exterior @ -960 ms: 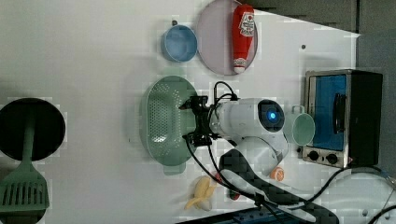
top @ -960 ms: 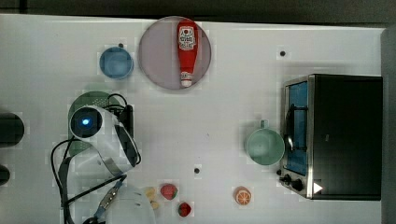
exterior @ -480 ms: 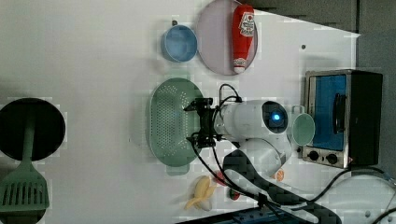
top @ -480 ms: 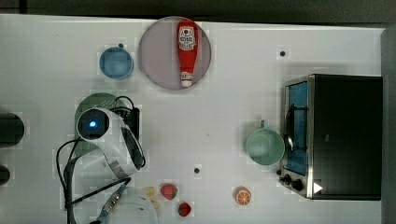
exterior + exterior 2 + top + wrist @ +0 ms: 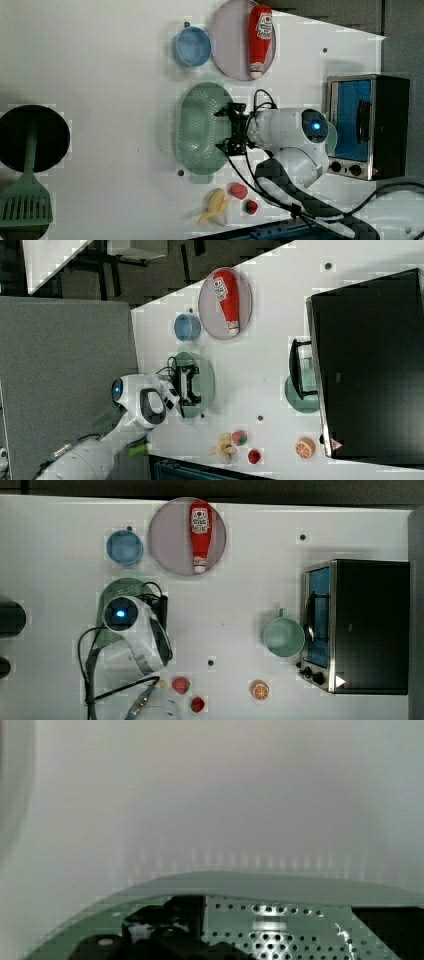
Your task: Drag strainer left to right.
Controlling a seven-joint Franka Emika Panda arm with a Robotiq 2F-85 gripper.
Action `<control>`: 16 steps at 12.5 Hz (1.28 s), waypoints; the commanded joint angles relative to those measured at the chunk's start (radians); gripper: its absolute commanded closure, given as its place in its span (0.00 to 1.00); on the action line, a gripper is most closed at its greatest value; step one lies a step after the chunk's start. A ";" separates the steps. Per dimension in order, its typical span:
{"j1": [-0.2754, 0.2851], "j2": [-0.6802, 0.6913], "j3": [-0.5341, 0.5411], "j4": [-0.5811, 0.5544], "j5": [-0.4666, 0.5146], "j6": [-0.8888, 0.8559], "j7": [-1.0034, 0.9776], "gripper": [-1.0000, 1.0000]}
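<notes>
The strainer [image 5: 200, 129] lies on the white tabletop [image 5: 100, 60] in the left half of the top view, just below the small blue bowl [image 5: 192, 46] and the round grey plate [image 5: 235, 42] that carries a red ketchup bottle [image 5: 260, 40]. In the left view its oval bowl with the grid of small holes lies open to the camera, long axis up and down.

The pincer [image 5: 227, 129] hangs over the strainer's right-hand rim in the left view, its black fingers [image 5: 224, 112] spread wide — one toward the upper part of the rim, one toward the lower — and nothing is pinched between them. In the right view the pincer [image 5: 189, 385] sits over the middle of the strainer [image 5: 206, 382]; whether it touches the plastic cannot be told. The wrist view looks across the perforated floor of the strainer [image 5: 280, 925] to its far rim.

The mint-green mug [image 5: 283, 636] stands well apart, just beside the toaster oven [image 5: 357, 625] at the top view's right. A banana [image 5: 215, 207], two strawberries [image 5: 238, 190] and an orange slice [image 5: 259, 690] lie near the tabletop's lower edge. A black pan [image 5: 32, 137] and a green spatula [image 5: 25, 205] sit at the left view's left.
</notes>
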 commanded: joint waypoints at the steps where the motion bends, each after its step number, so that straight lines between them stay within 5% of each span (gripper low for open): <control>1: -0.070 -0.022 -0.047 -0.016 -0.008 0.005 -0.134 0.00; 16: -0.156 -0.049 -0.322 -0.058 -0.008 0.021 -0.513 0.00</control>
